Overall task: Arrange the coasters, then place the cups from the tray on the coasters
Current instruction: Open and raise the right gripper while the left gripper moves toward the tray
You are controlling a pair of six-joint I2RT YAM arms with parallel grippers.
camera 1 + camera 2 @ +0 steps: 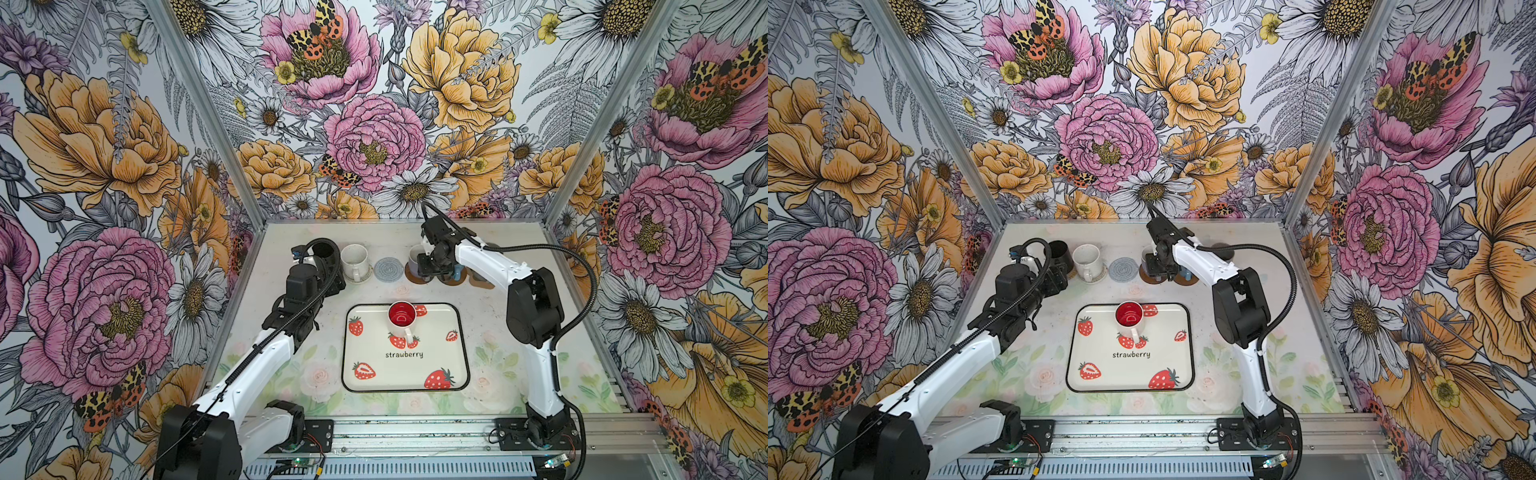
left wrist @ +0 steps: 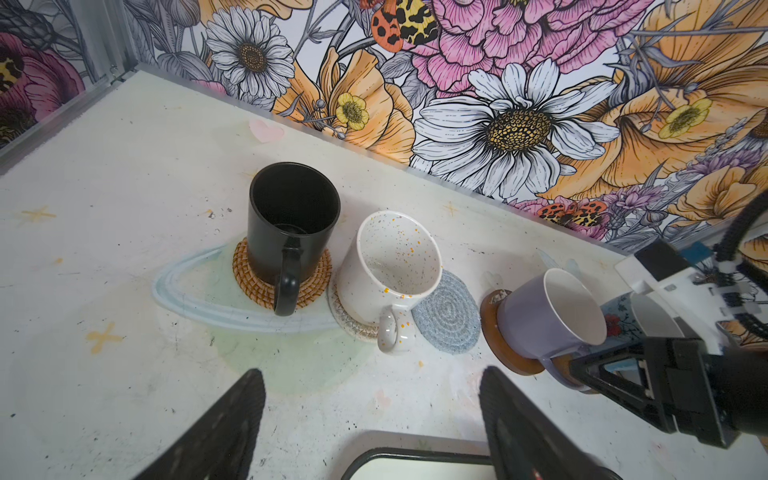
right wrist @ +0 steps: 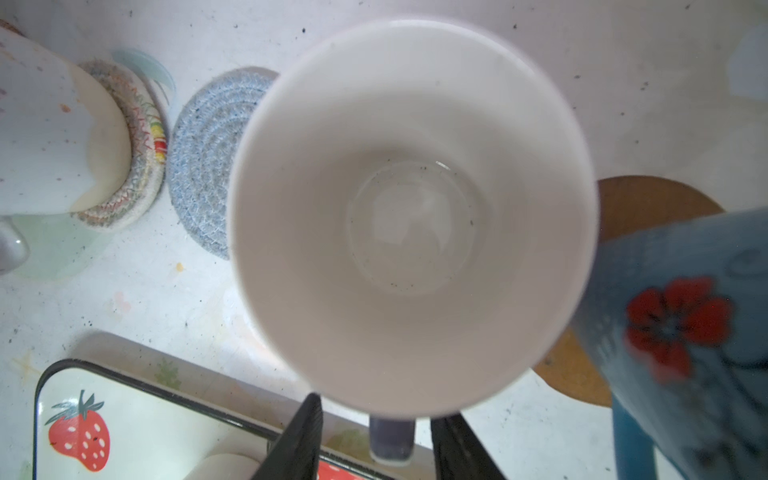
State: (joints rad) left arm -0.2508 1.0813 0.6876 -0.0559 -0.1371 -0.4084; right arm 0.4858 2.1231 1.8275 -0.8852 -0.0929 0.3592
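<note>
The lilac mug with white inside (image 2: 536, 320) stands on a brown round coaster (image 2: 513, 359) far on the surface (image 1: 482, 316), the right gripper (image 3: 380, 405) with jaws parted astride its handle; the left gripper (image 2: 372, 372) holds its jaws wide apart and empty; a white red-lined mug (image 1: 402, 316) sits on the cream strawberry tray (image 1: 407, 374).

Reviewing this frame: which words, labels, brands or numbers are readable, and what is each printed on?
"strawberry": printed in black lowercase on the tray, legible in both top views.
No other text can be read in any view.
</note>
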